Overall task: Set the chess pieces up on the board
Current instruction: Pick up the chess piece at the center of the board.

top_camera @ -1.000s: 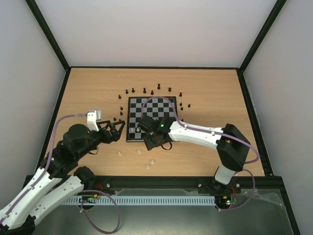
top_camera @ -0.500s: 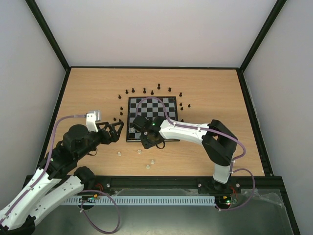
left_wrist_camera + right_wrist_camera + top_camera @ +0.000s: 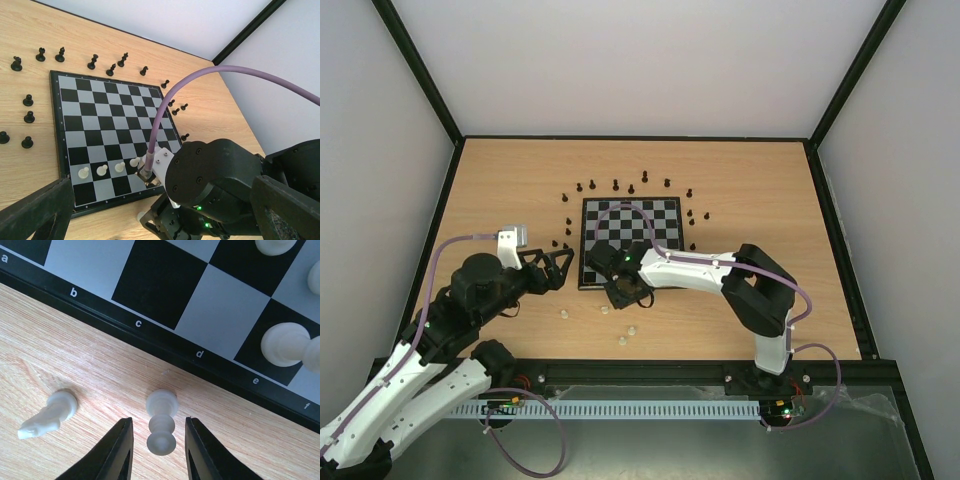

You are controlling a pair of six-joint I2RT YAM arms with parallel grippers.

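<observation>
A white pawn (image 3: 161, 421) is seen standing on the desk (image 3: 90, 370) just outside the board's (image 3: 150, 287) near frame, flanked by the right jaws, which are parted narrowly without touching it; a white knight (image 3: 47, 416) stands upright nearby. The left jaws are spread wide beside the board.

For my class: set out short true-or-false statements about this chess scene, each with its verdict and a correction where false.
1. The right pincer straddles a white pawn standing on the wooden tabletop. True.
2. The black chessmen stand on the board. False: they stand on the wood around it.
3. A white knight stands upright off the board. True.
4. The left pincer grips a pawn. False: it is open and empty.
</observation>
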